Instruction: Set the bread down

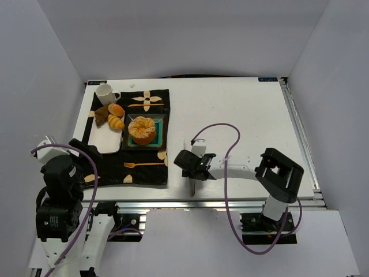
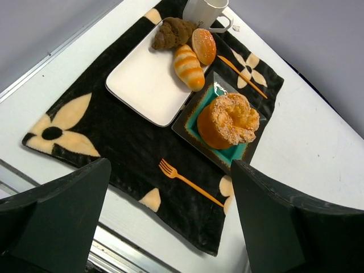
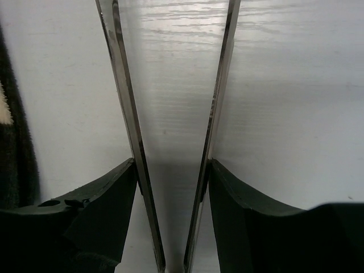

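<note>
Orange-tan round swirl-top bread (image 1: 142, 130) is set on a teal square plate (image 1: 131, 145), left of middle. The left gripper (image 2: 170, 170) is spread wide, empty, and should be held clear of it. The right gripper (image 1: 192, 176) is part open, with metal tongs between its fingers.

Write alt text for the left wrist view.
A large swirl-topped bread sits on a teal plate on a black floral mat, beside a white plate holding three smaller pastries. An orange fork lies nearer the open left claw.
</note>
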